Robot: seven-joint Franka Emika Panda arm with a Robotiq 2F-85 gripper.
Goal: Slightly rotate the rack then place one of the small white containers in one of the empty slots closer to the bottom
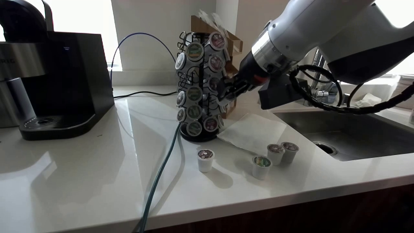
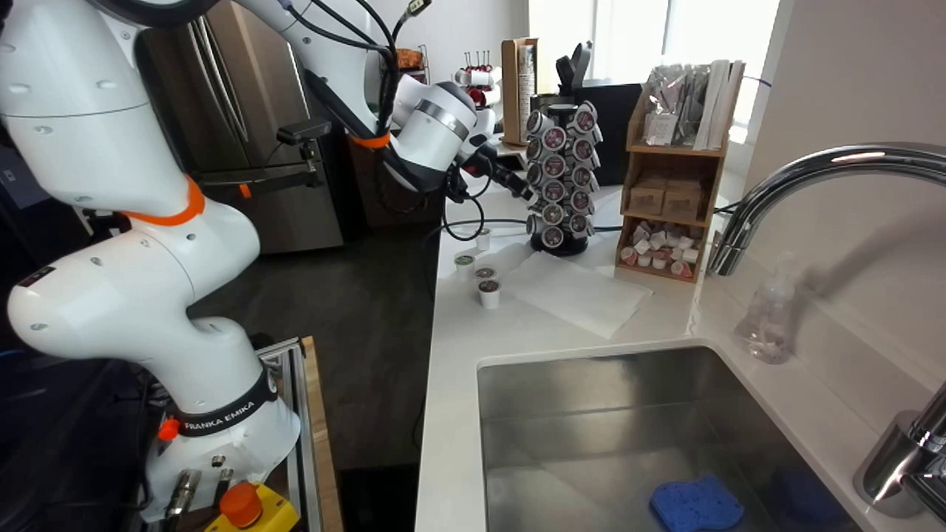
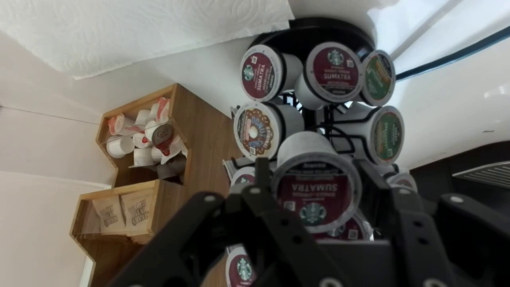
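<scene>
The rack, a dark wire tower of coffee pods on a round black base [image 1: 199, 137], stands upright in both exterior views. Close against its side is my gripper [image 1: 223, 94]. Looking from the wrist, the gripper [image 3: 313, 167] has its fingers [image 3: 262, 169] on either side of a small white container [image 3: 306, 147] with a dark red Sumatra lid, shut on its rim. Whether this pod sits in a slot cannot be told. An empty wire loop [image 3: 342, 137] shows just beyond it. Several white containers stand on the counter, including a brown-topped one [image 1: 205, 161] and a green-topped one [image 1: 261, 168].
A black coffee machine [image 1: 71, 84] stands across the counter from the rack. Behind the rack is a wooden organizer [image 3: 209, 119] with creamers. A paper towel [image 1: 255, 129] lies by the base, near the sink [image 2: 591, 414]. A green cord [image 1: 161, 168] crosses the counter.
</scene>
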